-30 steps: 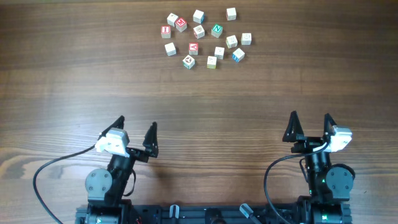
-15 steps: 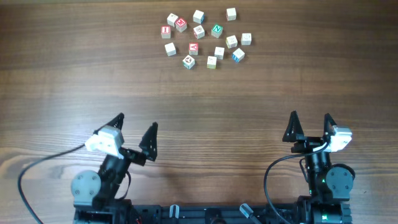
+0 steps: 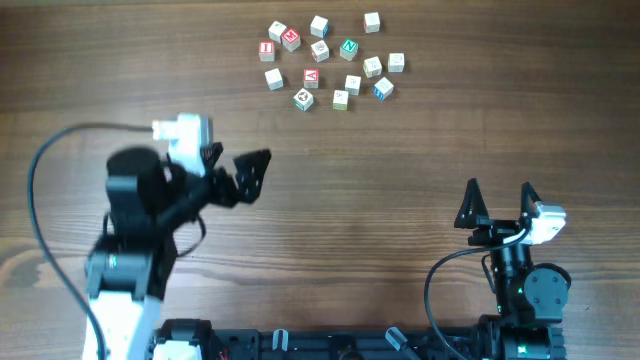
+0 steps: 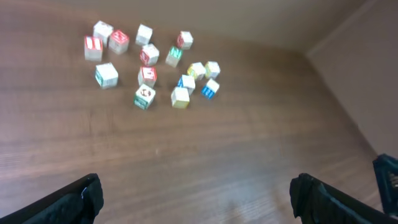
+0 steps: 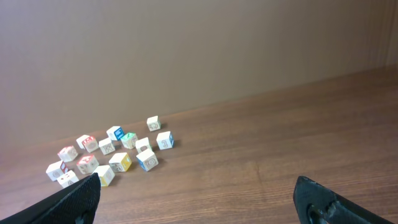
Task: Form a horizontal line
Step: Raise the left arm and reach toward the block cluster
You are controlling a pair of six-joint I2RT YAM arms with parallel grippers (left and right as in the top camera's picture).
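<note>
No horizontal line exists yet. The loose cluster of small pale wooden letter cubes [image 3: 319, 50] sits scattered at the 12 o'clock edge of the dark wooden table [image 3: 400, 150], with cubes turned at different angles and none set in a straight row of three. You can pick out a red-faced cube [image 3: 290, 38] at the cluster's 10 o'clock side and a green-marked cube [image 3: 348, 47] near its middle. The faces are too small to read, so which pale and blue-marked pieces suit the row is probably best judged from closer in.

The left gripper [image 4: 196, 193] is raised off its base at about 8 o'clock from the cubes and well apart from them. Its jaws are spread wide and nothing is between them, and its wrist camera looks down on the whole cluster. The right gripper [image 3: 499, 186] is parked at 5 o'clock, far from the cubes, with its jaws also spread and holding nothing.

So you are at the approach stage. Every pick, carry and placement is left to do, all three cubes included.
</note>
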